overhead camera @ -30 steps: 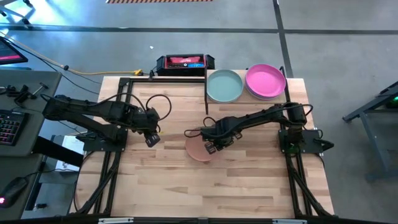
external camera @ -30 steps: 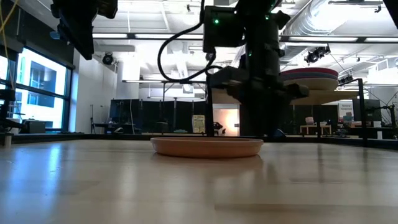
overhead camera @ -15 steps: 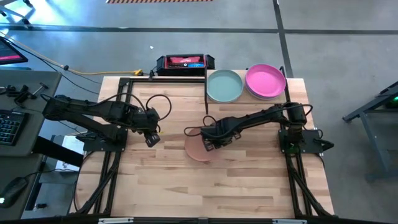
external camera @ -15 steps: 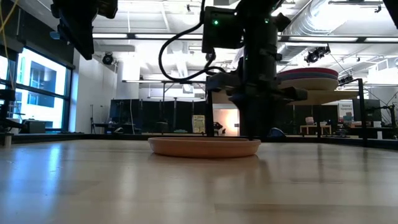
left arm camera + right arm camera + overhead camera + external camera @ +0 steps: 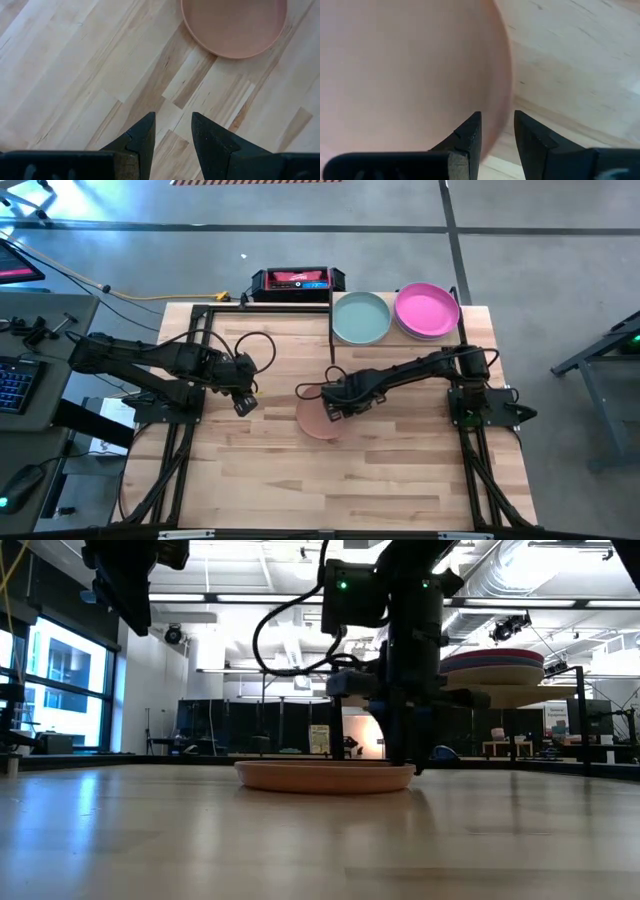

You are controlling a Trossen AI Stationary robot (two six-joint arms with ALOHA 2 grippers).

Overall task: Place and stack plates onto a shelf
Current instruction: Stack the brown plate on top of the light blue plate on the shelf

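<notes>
- At the worktop's (image 5: 400,470) left, the left gripper (image 5: 172,135) hovers idle, jaws slightly apart, holding nothing.
- Mid-worktop, the peach plate (image 5: 318,420) lies flat; the right gripper (image 5: 496,131) has dropped lower over its right rim within the last second, jaws apart astride the rim, not yet clamped. A grasp looks imminent.
- Far right, the shelf (image 5: 392,342) carries the mint plate (image 5: 361,317) and pink plate (image 5: 427,308) stack; nothing blocks the way there.
</notes>
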